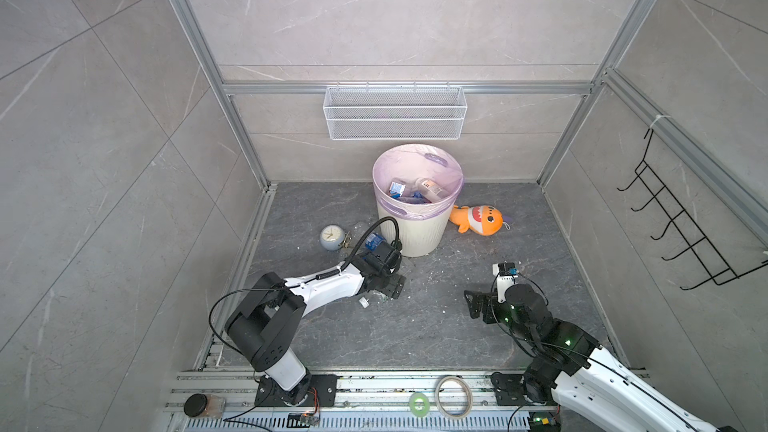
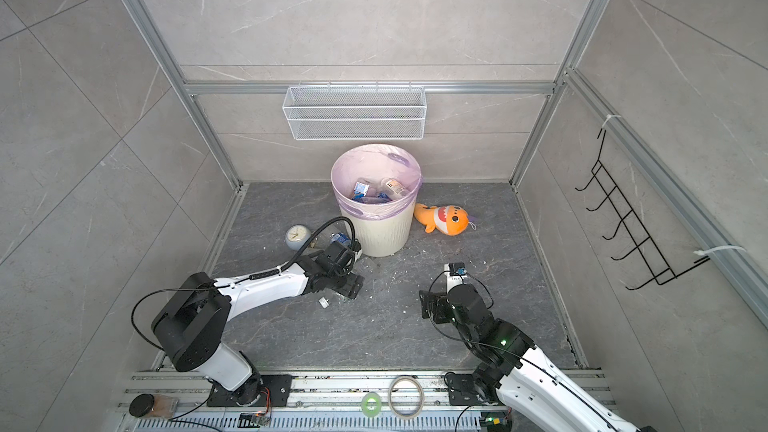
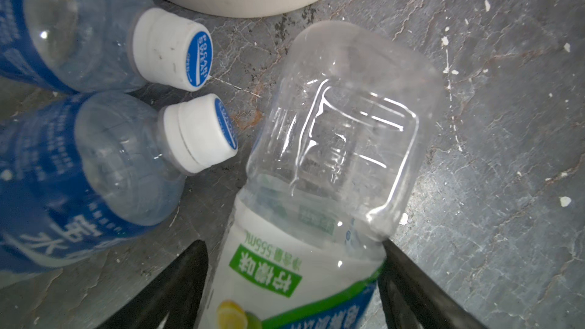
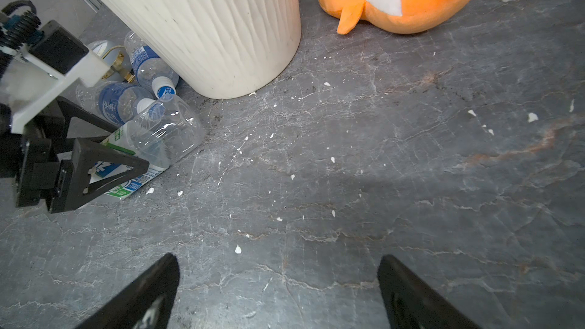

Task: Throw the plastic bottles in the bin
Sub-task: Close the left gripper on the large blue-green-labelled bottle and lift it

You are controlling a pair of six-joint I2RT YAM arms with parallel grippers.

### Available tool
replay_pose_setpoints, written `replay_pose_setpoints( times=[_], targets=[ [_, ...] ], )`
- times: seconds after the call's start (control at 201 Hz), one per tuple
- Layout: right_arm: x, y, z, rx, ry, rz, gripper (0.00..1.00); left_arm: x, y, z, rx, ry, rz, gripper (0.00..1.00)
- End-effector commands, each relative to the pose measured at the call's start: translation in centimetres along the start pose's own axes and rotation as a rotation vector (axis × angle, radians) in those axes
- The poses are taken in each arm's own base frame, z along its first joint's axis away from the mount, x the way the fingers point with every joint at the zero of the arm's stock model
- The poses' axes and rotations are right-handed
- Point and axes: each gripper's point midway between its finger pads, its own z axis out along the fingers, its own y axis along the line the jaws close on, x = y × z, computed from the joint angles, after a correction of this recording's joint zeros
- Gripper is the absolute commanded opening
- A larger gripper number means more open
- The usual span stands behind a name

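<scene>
The left hand [image 3: 291, 292] lies low on the dark stone floor [image 4: 348, 185] with its two black fingers [image 3: 177, 286] on either side of a clear green-labelled bottle [image 3: 316, 191] that lies on its side. One finger seems to touch the label, but whether the bottle is truly pinched cannot be told, so the pick-up looks to be in hand rather than done. Just beside that bottle lie two blue-labelled bottles [image 3: 95, 166] with white caps, close against the foot of the bin [image 4: 202, 26]. A small pale-blue clock [image 1: 332, 237] sits to the left of them and an orange plush shark [image 1: 478, 220] rests on the bin's other side. In both top views several bottles already lie inside the lined bin. The right hand [image 4: 278, 292] hangs well apart over bare floor, its fingers spread wide and holding nothing. At least three bottles appear left to throw in.
</scene>
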Motion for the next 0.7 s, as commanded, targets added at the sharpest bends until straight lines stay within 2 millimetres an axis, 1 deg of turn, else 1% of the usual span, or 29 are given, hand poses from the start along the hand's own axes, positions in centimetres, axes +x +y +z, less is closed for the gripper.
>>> replay_pose_setpoints(
  times=[0.0,0.105,0.209,0.348,0.582,0.692],
  targets=[
    [0.1,-0.1,0.1,0.007,-0.007,0.009,1.00,-1.8,-0.7,-0.4,0.029,-0.041,-0.015,0.82],
    [0.1,-0.1,0.1,0.007,-0.007,0.009,1.00,-1.8,-0.8,-0.3,0.032,-0.040,-0.016,0.76],
    [0.1,-0.1,0.1,0.007,-0.007,0.010,1.00,-1.6,-0.8,-0.3,0.035,-0.038,-0.018,0.68],
    [0.1,-0.2,0.1,0.008,-0.009,0.009,1.00,-1.3,-0.8,-0.9,0.042,-0.052,-0.020,0.64],
    [0.1,-0.1,0.1,0.007,-0.008,0.009,1.00,-0.8,-1.1,-3.0,0.089,-0.131,-0.032,0.58],
    [0.1,-0.1,0.1,0.006,-0.009,0.009,1.00,-0.4,-1.1,-4.3,0.098,-0.169,-0.038,0.58]
  ],
)
